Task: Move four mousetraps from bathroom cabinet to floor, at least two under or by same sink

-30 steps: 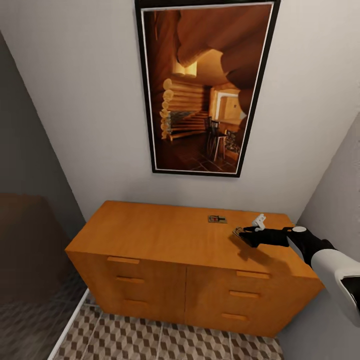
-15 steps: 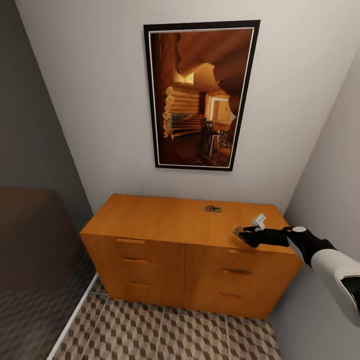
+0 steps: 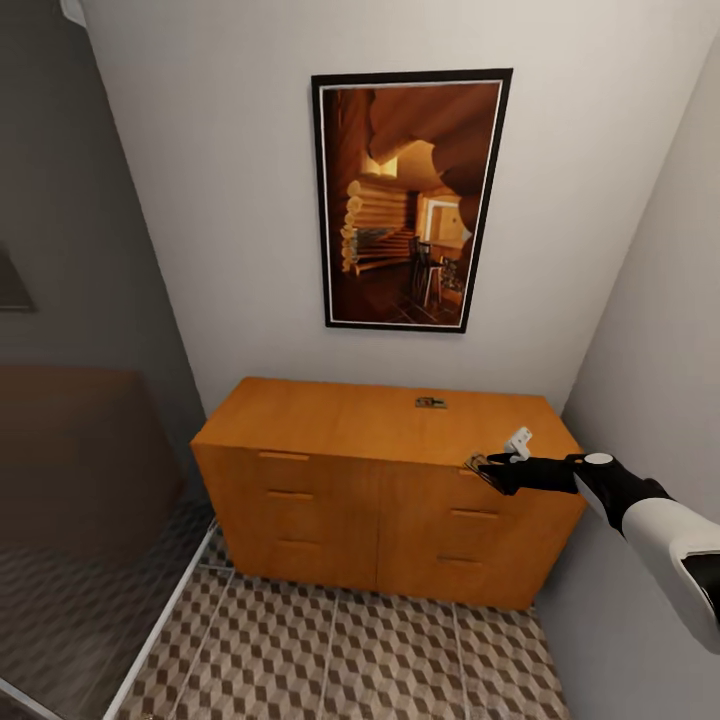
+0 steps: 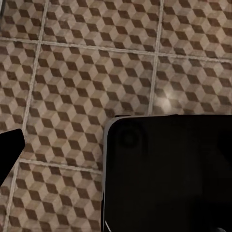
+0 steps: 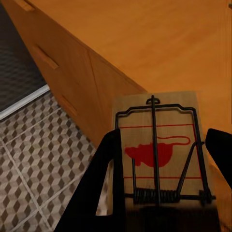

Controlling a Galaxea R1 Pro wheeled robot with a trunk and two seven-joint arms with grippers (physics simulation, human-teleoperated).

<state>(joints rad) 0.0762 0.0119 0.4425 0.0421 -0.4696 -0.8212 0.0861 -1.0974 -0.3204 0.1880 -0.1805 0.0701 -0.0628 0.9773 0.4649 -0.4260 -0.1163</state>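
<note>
Step in hand: carrying one trap away from the cabinet (image 3: 390, 480) toward the floor. The right tool (image 3: 487, 468) is shut on a mousetrap (image 5: 159, 152) — in the right wrist view the tan board w/ black spring bar and red bait patch sits flat between the two dark fingers (image 5: 104, 179), one on each long edge. In the head view that held trap is a small tan sliver at the tool tip, hanging over the cabinet's front right edge, above the drawer fronts rather than resting on the top.

A second mousetrap (image 3: 431, 403) lies flat on the cabinet top near the back wall, below the framed picture (image 3: 410, 200), well apart from the tool. Other two traps: can't place them from these views. The sink isn't visible either.

Left tool: the left wrist cam looks straight down on the bathroom floor (image 4: 87, 72), the cube-pattern tiles, w/ a big black body blocking the lower part; one dark tip at the edge, so I can't tell if it's open or closed.

Next move, as I judge it — turn the base away from the cabinet, keep the grip firm and the board level, get to the sink, then lower the arm near the tiles before letting go. Dropping from height risks the trap bouncing or flipping. After that, back for the one left on the top.
</note>
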